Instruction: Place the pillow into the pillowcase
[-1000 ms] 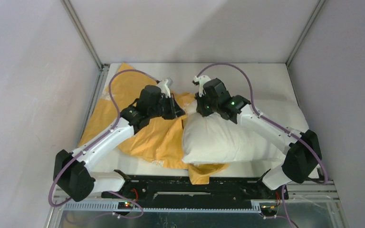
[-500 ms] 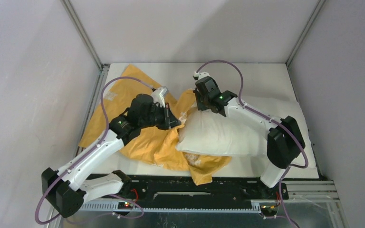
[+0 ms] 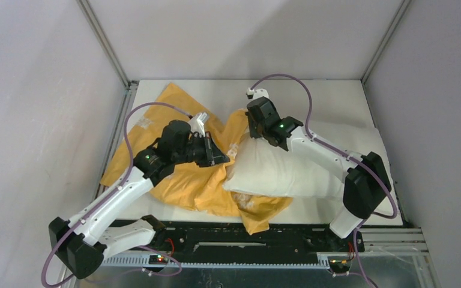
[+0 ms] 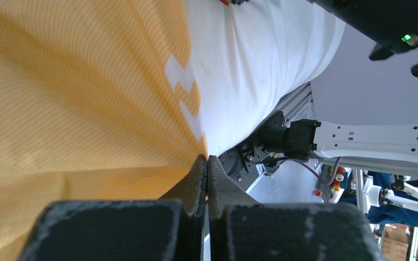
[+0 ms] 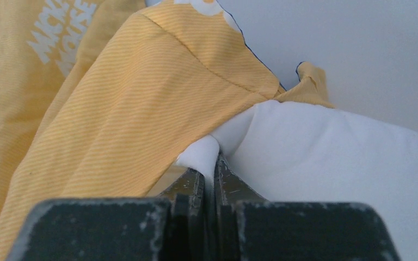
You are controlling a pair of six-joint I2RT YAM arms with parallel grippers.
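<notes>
Pillowcase (image 3: 186,181) | pillow (image 3: 276,174) corner under its edge | most outside

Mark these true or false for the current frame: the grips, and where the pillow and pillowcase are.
1. The right gripper pinches a corner of the pillow. True.
2. The left gripper hangs open. False: it is shut on the pillowcase fabric.
3. The pillow is fully inside the pillowcase. False: most of it lies bare on the right half of the table.
4. The pillowcase shows white lettering on its orange-yellow face. True.
</notes>
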